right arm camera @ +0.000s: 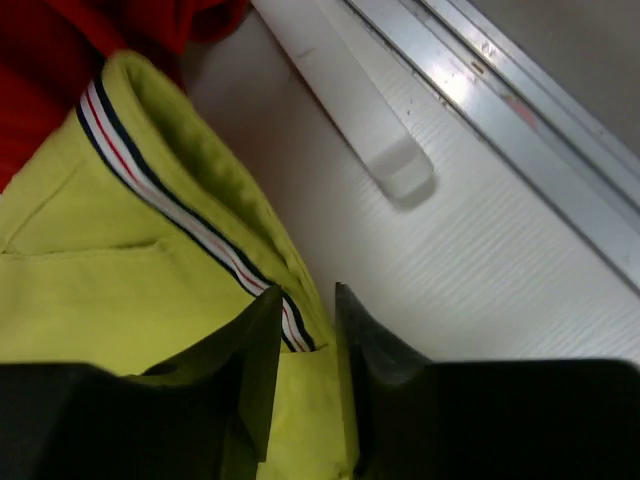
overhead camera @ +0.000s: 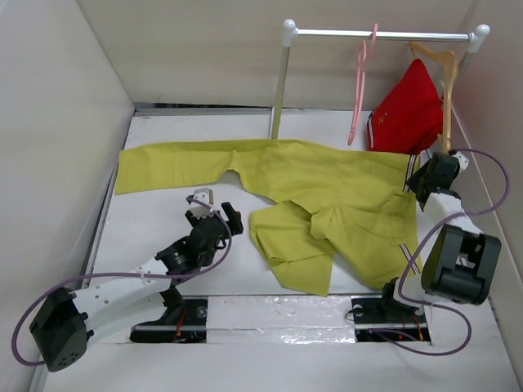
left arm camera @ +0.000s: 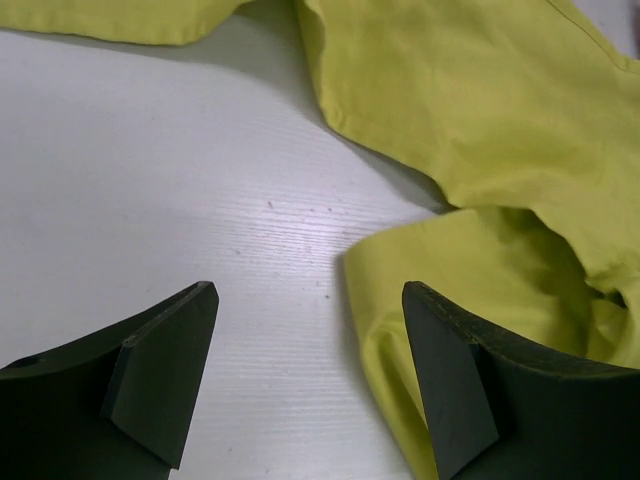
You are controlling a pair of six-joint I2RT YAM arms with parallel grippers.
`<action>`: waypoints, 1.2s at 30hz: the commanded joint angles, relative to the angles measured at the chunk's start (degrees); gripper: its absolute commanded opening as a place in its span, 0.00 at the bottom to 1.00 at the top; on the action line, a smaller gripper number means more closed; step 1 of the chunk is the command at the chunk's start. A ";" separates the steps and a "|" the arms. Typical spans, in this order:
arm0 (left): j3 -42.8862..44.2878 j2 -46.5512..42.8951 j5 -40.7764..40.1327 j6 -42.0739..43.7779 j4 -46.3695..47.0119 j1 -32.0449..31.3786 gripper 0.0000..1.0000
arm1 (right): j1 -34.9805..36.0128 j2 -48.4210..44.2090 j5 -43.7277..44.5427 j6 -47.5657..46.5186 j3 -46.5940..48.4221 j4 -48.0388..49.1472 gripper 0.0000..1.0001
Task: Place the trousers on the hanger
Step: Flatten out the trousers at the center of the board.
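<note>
Trousers: the trousers (overhead camera: 327,196) are being seen spread flat on the table (overhead camera: 155,233). One leg is being stretched toward the far left, and the other is being bunched and folded over itself near the middle.
Waistband: the striped waistband (right arm camera: 170,205) is being shown at the garment's right end, just beside the red garment (overhead camera: 409,110).
Hanger: the hanger (overhead camera: 359,82) is being carried by its hook on the rail (overhead camera: 384,34) at the back, left of the wooden hanger (overhead camera: 448,90) and not touching the trousers.
Left gripper: the left gripper (left arm camera: 308,292) is being held low over bare table beside the folded leg. Its jaws are being held wide apart, with nothing between them.
Right gripper: the right gripper (right arm camera: 306,292) is being held at the waistband edge. Its jaws are being held narrow, with yellow cloth between them. Whether the cloth is being pinched cannot be told.
</note>
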 commanded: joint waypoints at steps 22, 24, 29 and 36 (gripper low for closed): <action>6.12 21.16 17.56 -19.65 5.83 47.62 0.64 | 51.87 -37.67 -11.84 -7.74 -24.59 10.07 0.01; 7.36 26.17 22.12 -22.55 4.94 52.63 0.64 | 57.50 -37.32 -9.04 -9.24 -23.27 9.36 0.06; 12.71 34.51 19.69 -27.49 2.92 52.65 0.63 | 64.02 -34.60 -7.87 -11.18 -21.50 11.28 0.12; 29.59 44.54 8.81 -25.04 -14.56 52.65 0.59 | 69.74 -34.59 -3.84 -11.62 -23.16 12.70 0.16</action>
